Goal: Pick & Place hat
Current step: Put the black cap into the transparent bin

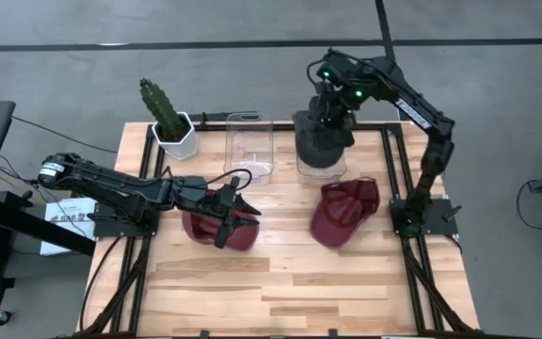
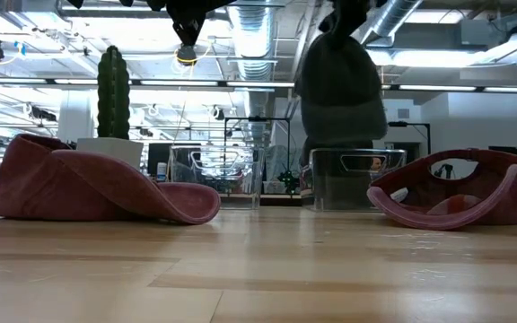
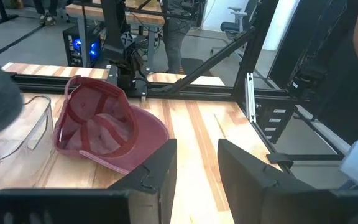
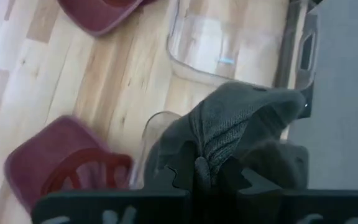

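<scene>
A dark grey knit hat (image 1: 320, 143) hangs from my right gripper (image 4: 202, 171), which is shut on it, above a clear container (image 1: 323, 172) at the table's far middle. The low view shows the hat (image 2: 341, 90) reaching down to the container's rim (image 2: 353, 154). A red cap (image 1: 346, 212) lies upside down on its crown to the right of middle. A second red cap (image 1: 216, 231) lies left of middle. My left gripper (image 1: 243, 202) hovers open above that cap, touching nothing. My right gripper pinches a bunched fold of the knit (image 4: 207, 152) at the hat's top between its two fingers. The fingers come from above, slanting down. The hat hangs below them, lifted off the table, its lower end over the clear container.
A second clear container (image 1: 249, 141) stands left of the first. A cactus in a white pot (image 1: 169, 127) is at the far left corner. Black rails (image 1: 398, 169) run along the table's sides. The near half of the wooden top (image 1: 290, 292) is bare.
</scene>
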Motion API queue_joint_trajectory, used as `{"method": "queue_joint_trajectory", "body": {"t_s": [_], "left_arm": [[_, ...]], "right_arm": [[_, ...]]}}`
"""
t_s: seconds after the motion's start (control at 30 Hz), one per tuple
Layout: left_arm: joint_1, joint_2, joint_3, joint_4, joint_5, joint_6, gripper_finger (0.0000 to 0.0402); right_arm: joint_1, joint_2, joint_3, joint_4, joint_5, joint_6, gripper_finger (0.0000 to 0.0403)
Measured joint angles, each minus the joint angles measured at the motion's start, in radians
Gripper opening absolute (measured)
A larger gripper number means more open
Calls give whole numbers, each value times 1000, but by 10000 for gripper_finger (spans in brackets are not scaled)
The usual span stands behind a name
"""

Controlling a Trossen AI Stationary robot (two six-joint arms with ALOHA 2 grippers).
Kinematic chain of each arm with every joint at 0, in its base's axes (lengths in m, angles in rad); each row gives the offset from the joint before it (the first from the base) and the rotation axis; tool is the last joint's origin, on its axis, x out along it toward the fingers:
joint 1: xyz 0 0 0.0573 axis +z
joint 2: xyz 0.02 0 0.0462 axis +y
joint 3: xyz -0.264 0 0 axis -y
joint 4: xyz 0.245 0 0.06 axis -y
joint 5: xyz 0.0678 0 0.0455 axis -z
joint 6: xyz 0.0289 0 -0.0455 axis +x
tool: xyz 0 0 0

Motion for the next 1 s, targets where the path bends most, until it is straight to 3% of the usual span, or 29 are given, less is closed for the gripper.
{"method": "queue_joint_trajectory", "body": {"t_s": [0.2,0.6,1.0], "left_arm": [[0,0,0,0,0,0,113],[0,0,0,0,0,0,113],[0,0,0,0,0,-1,113]], "right_arm": [[-7,47,13,-3,74,-31,12],[-25,50,11,-3,74,-33,12],[-26,49,-125,39,128,-43,12]]}}
